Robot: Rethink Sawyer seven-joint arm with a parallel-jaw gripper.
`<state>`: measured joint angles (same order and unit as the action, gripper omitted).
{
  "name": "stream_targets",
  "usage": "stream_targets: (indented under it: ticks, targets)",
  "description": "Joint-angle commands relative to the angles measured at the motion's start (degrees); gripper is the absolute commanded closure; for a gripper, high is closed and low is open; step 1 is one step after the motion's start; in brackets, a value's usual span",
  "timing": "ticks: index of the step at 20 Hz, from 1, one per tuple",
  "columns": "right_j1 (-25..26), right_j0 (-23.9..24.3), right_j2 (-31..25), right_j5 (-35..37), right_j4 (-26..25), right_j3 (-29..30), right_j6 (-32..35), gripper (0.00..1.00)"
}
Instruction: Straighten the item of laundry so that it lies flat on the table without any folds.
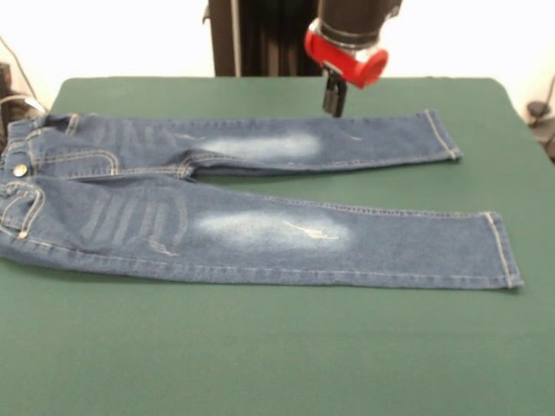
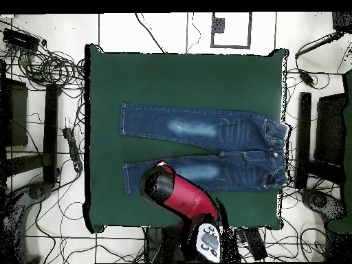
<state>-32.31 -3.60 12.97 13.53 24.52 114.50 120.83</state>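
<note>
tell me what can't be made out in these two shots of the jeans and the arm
- End effector, front view: only a dark tip shows below the red collar; open or shut cannot be told.
- End effector, overhead view: hidden beneath the arm's own red and black body.
- Jeans, overhead view: part of the leg nearer the robot is covered by the arm.
- Jeans, front view: the waistband end runs off the picture's edge.
- Metal button: too small for detail.

Lighting is even and fairly bright in both views. The wall behind the table [image 1: 277,347] is washed out to near white in the front view. Soft, faint shadow lies along the near edge of the jeans [image 1: 260,225]. No hard glare on the cloth top. Stitching on the jeans reads slightly soft.
</note>
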Motion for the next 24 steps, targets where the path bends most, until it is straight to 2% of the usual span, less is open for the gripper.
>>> stream_targets:
  ticks: [1, 4, 9, 15, 22, 24]
  targets:
    - [7.84, 1.58, -6.21, -3.96, 3.73, -6.05, 11.82, 1.0]
    - [9.25, 4.87, -10.74, -8.09, 3.88, -4.24, 12.69, 1.0]
    - [14.68, 6.79, -13.02, -15.49, 1.3, -4.31, 13.16, 1.0]
    - [16.68, 11.19, -18.36, -22.23, -0.27, -1.34, 16.52, 1.0]
    - [14.84, 5.34, -16.02, -20.32, 5.1, 1.19, 21.31, 1.0]
    - [14.28, 5.27, -17.14, -20.45, 5.93, 2.05, 22.9, 1.0]
